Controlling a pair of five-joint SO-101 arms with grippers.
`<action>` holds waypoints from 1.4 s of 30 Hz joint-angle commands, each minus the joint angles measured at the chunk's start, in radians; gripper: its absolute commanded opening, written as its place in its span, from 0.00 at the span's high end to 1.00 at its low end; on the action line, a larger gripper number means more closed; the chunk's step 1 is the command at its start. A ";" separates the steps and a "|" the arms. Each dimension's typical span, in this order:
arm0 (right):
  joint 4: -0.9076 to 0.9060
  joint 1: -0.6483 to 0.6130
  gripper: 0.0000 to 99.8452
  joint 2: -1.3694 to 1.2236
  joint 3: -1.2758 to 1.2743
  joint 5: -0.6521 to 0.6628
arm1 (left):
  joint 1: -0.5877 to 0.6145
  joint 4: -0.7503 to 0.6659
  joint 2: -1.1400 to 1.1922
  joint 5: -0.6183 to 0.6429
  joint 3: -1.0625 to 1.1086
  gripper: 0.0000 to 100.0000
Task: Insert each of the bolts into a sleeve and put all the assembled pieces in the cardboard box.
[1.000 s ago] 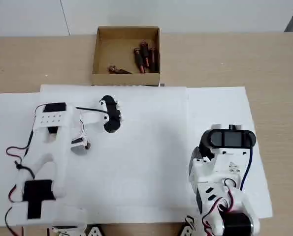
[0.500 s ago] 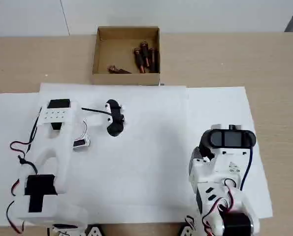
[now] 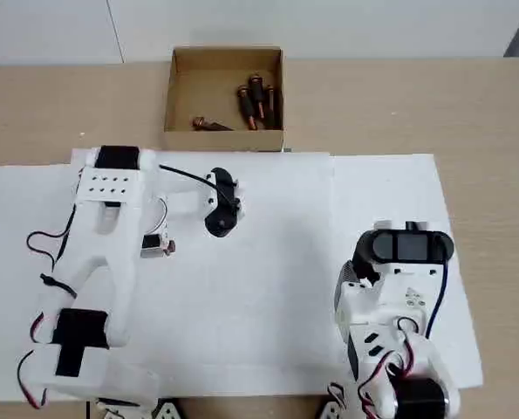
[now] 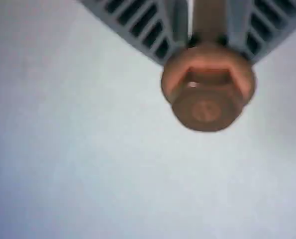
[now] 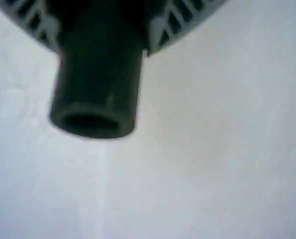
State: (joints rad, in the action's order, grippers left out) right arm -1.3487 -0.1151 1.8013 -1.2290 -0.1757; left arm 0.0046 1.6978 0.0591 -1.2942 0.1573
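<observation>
A copper bolt (image 4: 206, 94) sits between the grey ribbed fingers of my left gripper (image 4: 207, 30), which is shut on its shank, above white paper. From above, that left gripper (image 3: 221, 208) hangs over the paper just in front of the cardboard box (image 3: 224, 140). My right gripper (image 5: 100, 25) is shut on a black sleeve (image 5: 95, 94), whose hollow end shows. The right arm (image 3: 403, 262) is folded low at the near right. Several assembled pieces (image 3: 259, 100) lie in the box, with one more (image 3: 208, 125) near its front wall.
White paper sheets (image 3: 276, 288) cover the table between the arms. Bare wooden table (image 3: 416, 105) surrounds the box at the back. A black cable (image 3: 180, 175) runs along the left arm.
The left arm has swung right and slightly toward the box, carrying its gripper along. The right arm has stayed still.
</observation>
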 commanded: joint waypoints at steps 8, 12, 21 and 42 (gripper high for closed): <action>0.019 -0.007 1.00 0.008 0.015 0.011 | 0.015 -0.035 0.006 -0.029 0.045 1.00; 0.019 -0.007 1.00 0.008 0.015 0.011 | 0.018 -0.155 0.006 -0.029 0.151 1.00; 0.018 -0.008 1.00 0.008 0.015 0.011 | 0.017 -0.322 0.006 -0.028 0.332 1.00; 0.018 -0.008 1.00 0.010 0.086 0.011 | 0.011 -0.169 -0.005 -0.008 0.259 1.00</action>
State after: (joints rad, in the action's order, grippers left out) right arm -1.3487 -0.1151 1.8013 -1.2091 -0.1757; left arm 0.0153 1.3940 0.0621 -1.2942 0.4841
